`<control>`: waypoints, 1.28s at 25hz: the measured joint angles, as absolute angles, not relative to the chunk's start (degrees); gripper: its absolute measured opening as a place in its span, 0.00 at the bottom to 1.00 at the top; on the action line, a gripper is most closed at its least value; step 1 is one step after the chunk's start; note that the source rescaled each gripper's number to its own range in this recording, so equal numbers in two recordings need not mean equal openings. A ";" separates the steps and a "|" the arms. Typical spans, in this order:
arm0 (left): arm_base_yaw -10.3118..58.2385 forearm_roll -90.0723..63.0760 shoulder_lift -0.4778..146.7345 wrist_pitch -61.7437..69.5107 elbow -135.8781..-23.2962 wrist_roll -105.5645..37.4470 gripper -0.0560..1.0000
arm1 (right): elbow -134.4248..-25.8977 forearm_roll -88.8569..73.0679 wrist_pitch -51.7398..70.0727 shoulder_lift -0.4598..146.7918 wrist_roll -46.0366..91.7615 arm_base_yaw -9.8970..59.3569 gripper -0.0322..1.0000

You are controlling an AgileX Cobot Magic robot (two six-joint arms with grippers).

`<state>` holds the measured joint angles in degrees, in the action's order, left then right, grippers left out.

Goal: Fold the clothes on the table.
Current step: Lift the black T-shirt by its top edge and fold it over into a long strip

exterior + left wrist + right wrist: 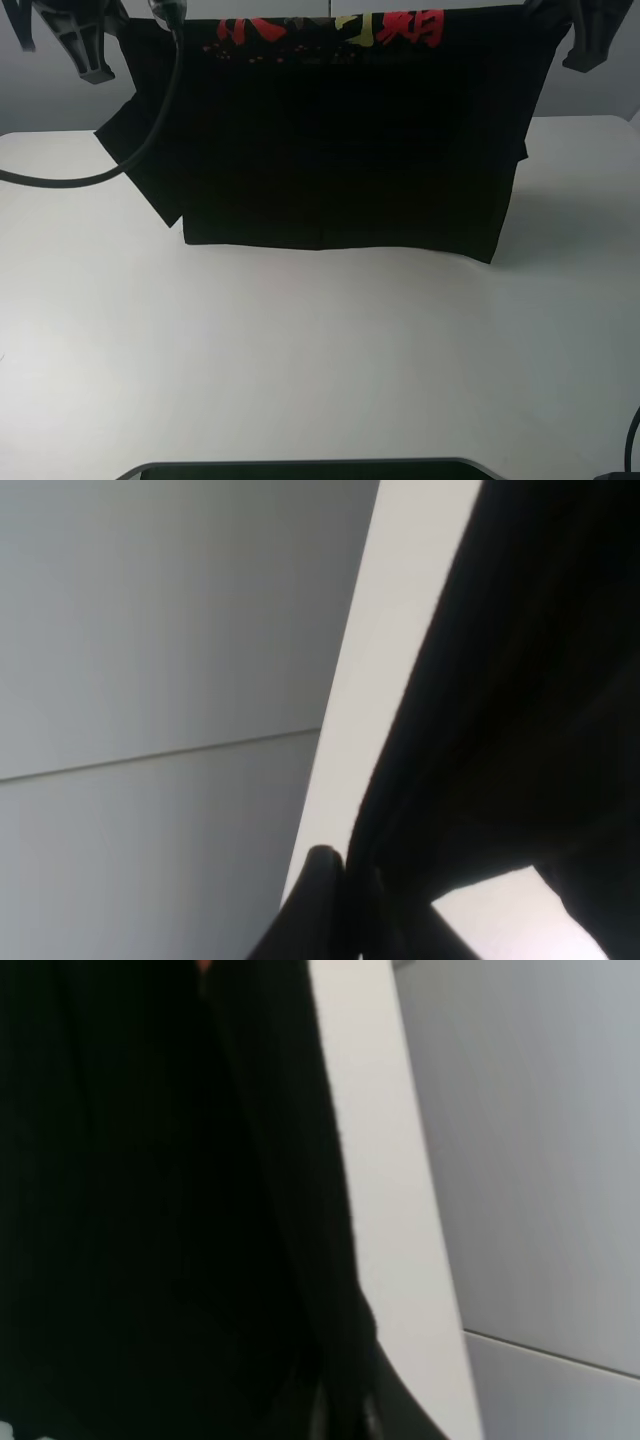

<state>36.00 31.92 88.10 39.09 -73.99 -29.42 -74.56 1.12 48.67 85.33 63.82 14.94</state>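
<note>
The black T-shirt [345, 150] hangs spread out like a curtain over the far part of the white table [300, 350]. Its red and yellow printed characters [395, 28] run along its top edge. One sleeve [140, 150] droops at the left. The lower hem [330, 243] is down at the tabletop. My left gripper [109, 10] is shut on the shirt's upper left corner, and the left wrist view shows it pinching black cloth [500, 730]. My right gripper [535, 10] is shut on the upper right corner, with cloth [150, 1210] filling the right wrist view.
A black cable [100, 175] loops down from the left arm beside the sleeve. A dark rounded object [310, 468] lies along the table's front edge. Another cable [632, 440] shows at the lower right. A grey wall [40, 90] stands behind the table.
</note>
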 joint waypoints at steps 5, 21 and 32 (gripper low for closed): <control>36.00 48.33 89.27 30.34 -73.99 -14.23 0.07 | -74.56 15.53 31.99 90.17 54.10 14.94 0.03; 36.00 30.59 91.15 37.07 -73.99 -33.14 0.07 | -72.77 4.97 45.89 90.70 75.59 15.04 0.03; 36.00 11.62 91.15 63.68 -73.88 -48.68 0.07 | -58.95 -10.66 62.13 90.70 90.66 15.04 0.03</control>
<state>36.00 11.62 91.15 63.68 -73.88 -48.68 -58.95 -10.66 62.13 90.70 90.66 15.04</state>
